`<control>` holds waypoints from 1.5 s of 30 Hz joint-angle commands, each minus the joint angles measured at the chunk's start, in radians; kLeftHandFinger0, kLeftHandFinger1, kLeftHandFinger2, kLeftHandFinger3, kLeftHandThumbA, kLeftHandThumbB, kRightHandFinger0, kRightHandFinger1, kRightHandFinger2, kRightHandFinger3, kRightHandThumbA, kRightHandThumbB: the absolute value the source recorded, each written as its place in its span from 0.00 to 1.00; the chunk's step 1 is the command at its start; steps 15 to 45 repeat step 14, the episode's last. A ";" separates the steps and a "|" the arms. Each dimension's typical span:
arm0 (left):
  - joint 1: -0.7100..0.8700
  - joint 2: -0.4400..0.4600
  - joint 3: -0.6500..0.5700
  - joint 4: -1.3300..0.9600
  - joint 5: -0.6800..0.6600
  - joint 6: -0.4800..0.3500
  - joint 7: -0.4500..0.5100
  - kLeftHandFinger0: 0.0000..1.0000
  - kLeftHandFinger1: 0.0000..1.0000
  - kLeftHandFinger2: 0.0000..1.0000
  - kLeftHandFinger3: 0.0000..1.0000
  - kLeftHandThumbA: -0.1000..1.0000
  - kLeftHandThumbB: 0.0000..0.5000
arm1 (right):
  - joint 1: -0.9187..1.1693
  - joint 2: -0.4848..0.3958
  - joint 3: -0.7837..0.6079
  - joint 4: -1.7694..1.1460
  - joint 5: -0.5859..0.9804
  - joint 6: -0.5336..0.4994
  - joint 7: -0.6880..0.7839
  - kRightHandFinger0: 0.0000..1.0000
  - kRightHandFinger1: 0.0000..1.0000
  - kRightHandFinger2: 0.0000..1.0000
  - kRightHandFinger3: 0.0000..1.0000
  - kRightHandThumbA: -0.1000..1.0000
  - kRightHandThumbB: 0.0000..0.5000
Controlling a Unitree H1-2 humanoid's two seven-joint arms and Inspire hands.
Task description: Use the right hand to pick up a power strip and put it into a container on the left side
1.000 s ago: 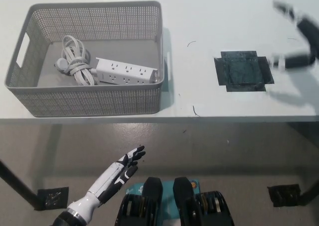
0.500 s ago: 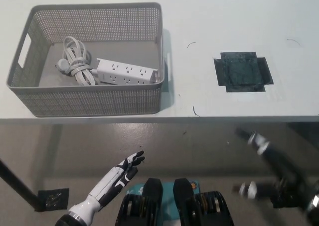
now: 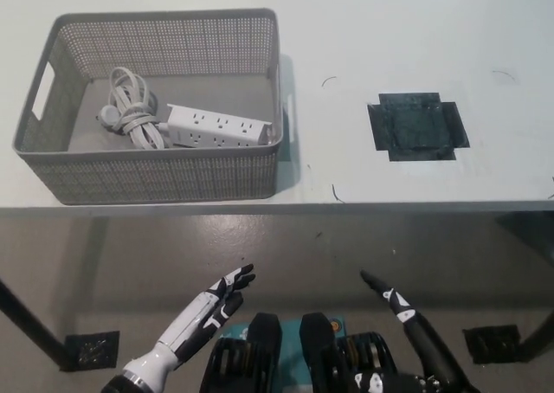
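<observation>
no brand or writing can be read on anything here. the power strip [image 3: 218, 126] is a long white plastic bar with a row of outlets on its upper face, lying flat on the floor of the container [image 3: 160, 175], toward its right wall. its white cord [image 3: 125, 107] is coiled in loose loops just beside it on the left, touching the strip's end. the container is a grey rectangular plastic basket with finely perforated walls, rounded corners and a slot handle cut in its left end; it stands on the left part of the bench [image 3: 363, 29], a smooth, pale, matte surface. well to the right of it, a dark square patch of tape [image 3: 417, 130] with overlapping edges is stuck flat on the bench top. below the bench edge lies a dull grey-brown floor with another dark tape patch at each lower side. the white left hand [image 3: 210, 305] rests low at the lower left, fingers straight and apart, holding nothing. the black right hand [image 3: 405, 315] is low at the lower right, fingers extended, empty.
</observation>
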 commanded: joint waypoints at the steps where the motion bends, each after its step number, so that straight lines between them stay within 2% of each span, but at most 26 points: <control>1: -0.005 0.001 0.004 -0.042 0.020 -0.048 0.030 1.00 1.00 1.00 1.00 0.98 0.37 | -0.052 -0.008 -0.017 0.089 0.005 -0.079 -0.047 1.00 1.00 1.00 1.00 1.00 0.31; 5: 0.002 0.001 0.004 -0.040 0.033 -0.067 0.037 1.00 1.00 1.00 1.00 0.98 0.39 | -0.080 -0.010 -0.008 0.161 -0.016 -0.065 -0.054 1.00 1.00 1.00 1.00 0.97 0.28; 9: -0.002 0.002 0.007 -0.043 0.037 -0.059 0.038 1.00 1.00 1.00 1.00 0.98 0.40 | -0.101 -0.005 0.000 0.181 -0.029 -0.072 -0.067 1.00 1.00 1.00 1.00 1.00 0.37; 13: -0.004 0.006 0.008 -0.045 0.034 -0.063 0.036 1.00 1.00 1.00 1.00 0.96 0.39 | -0.109 -0.002 0.015 0.179 -0.052 -0.070 -0.073 1.00 1.00 1.00 1.00 1.00 0.38; 45: -0.004 0.006 0.008 -0.045 0.034 -0.063 0.036 1.00 1.00 1.00 1.00 0.96 0.39 | -0.109 -0.002 0.015 0.179 -0.052 -0.070 -0.073 1.00 1.00 1.00 1.00 1.00 0.38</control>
